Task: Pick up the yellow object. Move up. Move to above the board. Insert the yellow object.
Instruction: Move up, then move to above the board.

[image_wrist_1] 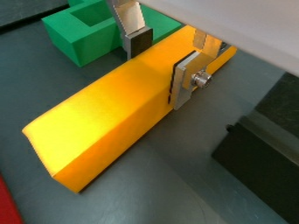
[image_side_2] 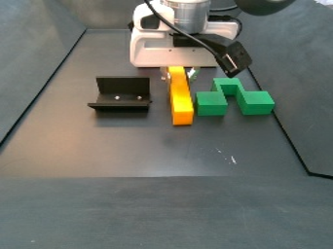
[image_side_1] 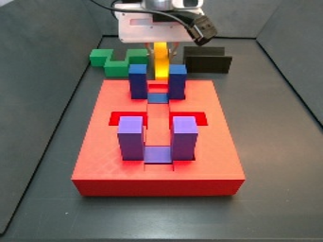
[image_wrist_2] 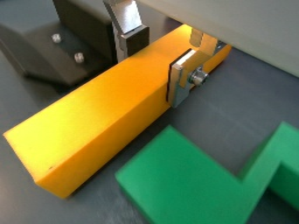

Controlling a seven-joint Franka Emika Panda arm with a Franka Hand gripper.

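Observation:
The yellow object (image_wrist_1: 105,122) (image_wrist_2: 100,131) is a long yellow-orange bar lying flat on the dark floor, beyond the board's far edge (image_side_1: 161,59) and between the fixture and the green block (image_side_2: 180,95). My gripper (image_wrist_1: 162,63) (image_wrist_2: 158,59) is down over the bar's middle, one silver finger on each long side, and the bar fills the gap between the pads. The board (image_side_1: 101,151) is a thick red slab with blue and purple posts, nearer the camera in a side view. In the other side view it is out of sight.
A green zigzag block (image_side_2: 235,97) (image_wrist_2: 211,179) (image_wrist_1: 82,35) lies close along one side of the bar. The dark L-shaped fixture (image_side_2: 120,94) (image_wrist_2: 52,44) stands on the other side. Dark walls enclose the floor.

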